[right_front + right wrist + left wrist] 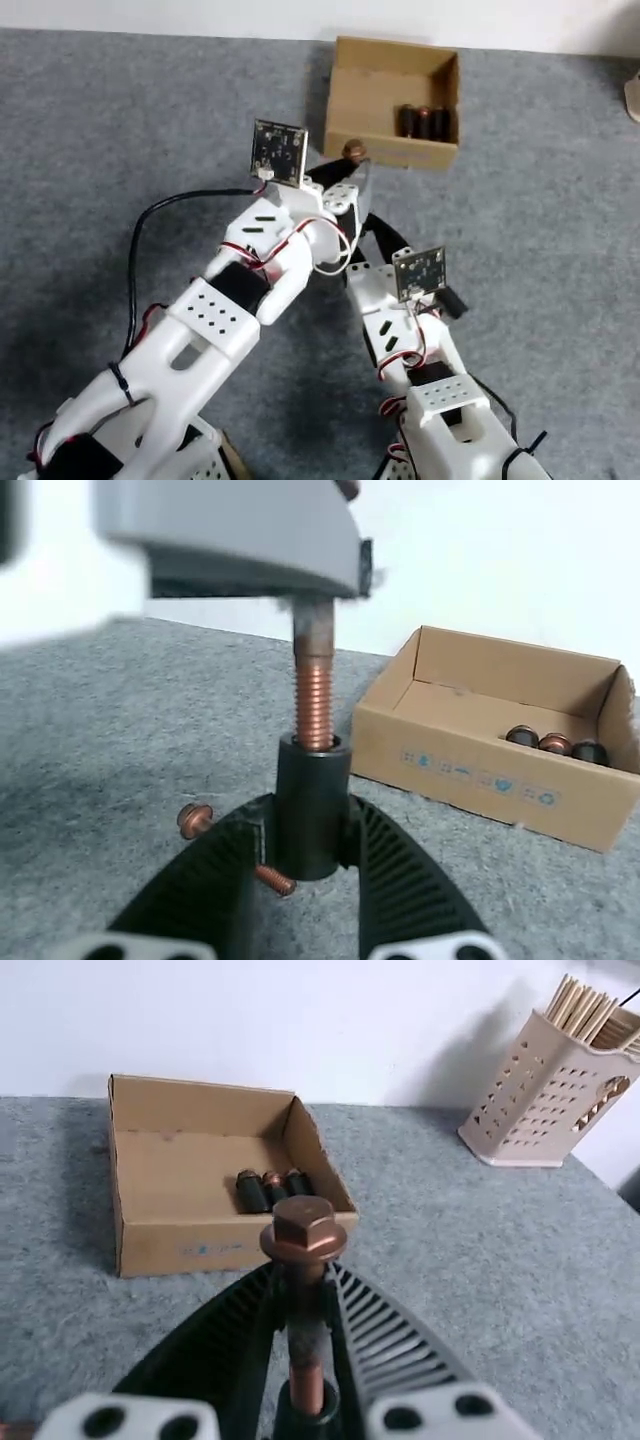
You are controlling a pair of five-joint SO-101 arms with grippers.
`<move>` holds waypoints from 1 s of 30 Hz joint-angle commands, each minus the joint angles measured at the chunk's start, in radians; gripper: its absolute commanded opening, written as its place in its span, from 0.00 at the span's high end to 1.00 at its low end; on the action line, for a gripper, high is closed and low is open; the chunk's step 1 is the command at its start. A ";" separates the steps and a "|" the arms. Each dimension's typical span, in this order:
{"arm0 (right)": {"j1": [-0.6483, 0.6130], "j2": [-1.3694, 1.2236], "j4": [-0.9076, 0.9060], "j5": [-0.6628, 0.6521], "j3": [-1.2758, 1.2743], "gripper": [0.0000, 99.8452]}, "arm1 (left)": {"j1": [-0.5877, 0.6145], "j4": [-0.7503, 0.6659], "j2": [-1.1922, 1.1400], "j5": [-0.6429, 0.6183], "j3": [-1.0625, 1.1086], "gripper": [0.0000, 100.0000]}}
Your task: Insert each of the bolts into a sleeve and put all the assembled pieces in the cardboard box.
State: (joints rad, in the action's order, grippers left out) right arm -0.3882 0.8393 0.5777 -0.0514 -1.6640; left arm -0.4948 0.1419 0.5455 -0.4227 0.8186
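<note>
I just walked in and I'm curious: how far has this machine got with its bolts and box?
Done: three assembled pieces lie in the cardboard box. In hand: the left claw holds a bolt, its threaded end partway into the black sleeve held by the right claw. Still to do: seating it, boxing it, and a loose bolt on the carpet.

From my station I see a grey felt-like mat [100,150] covering the table, its nap coarse and even. Behind it runs a plain white wall [300,1020]. A pale beige holder [545,1100] stands upright on the mat close to that wall. Its sides are pierced with rows of small holes, and a bundle of thin wooden sticks [585,1005] (chopsticks or skewers, I can't tell which) juts from its top. The high view catches only its rim, at the right edge.
</note>
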 commanded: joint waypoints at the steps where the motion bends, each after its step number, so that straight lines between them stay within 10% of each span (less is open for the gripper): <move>1: -0.004 0.013 -0.001 -0.014 -0.097 1.00 | -0.030 -0.021 0.035 0.011 0.012 1.00; 30: -0.001 0.013 -0.002 -0.014 -0.097 1.00 | -0.056 -0.025 0.042 0.166 0.197 1.00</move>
State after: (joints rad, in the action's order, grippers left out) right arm -0.3897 0.8362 0.5746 -0.0529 -1.6640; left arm -0.5409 0.1204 0.5715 -0.2800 1.0027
